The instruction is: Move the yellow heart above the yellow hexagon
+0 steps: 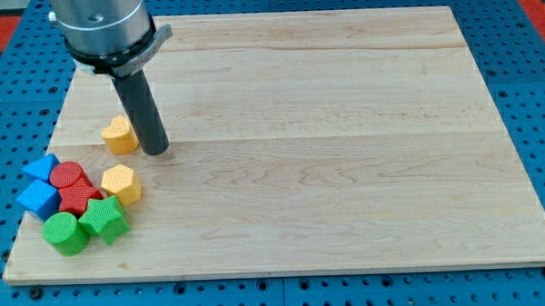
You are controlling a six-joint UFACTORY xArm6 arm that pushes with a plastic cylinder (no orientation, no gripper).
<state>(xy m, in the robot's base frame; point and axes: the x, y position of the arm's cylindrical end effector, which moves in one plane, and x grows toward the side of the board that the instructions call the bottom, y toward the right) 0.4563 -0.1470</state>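
Observation:
The yellow heart (118, 134) lies on the wooden board (344, 123) near its left edge. The yellow hexagon (121, 184) lies below it in the view, with a small gap between them. My tip (156, 152) rests on the board just to the right of the yellow heart, close to or touching its right side, and above and right of the yellow hexagon.
A cluster of blocks sits at the board's lower left: two blue blocks (40, 168) (38, 198), two red blocks (66, 175) (79, 196), a green cylinder (65, 233) and a green block (106, 219). The red and green blocks touch the hexagon's left side.

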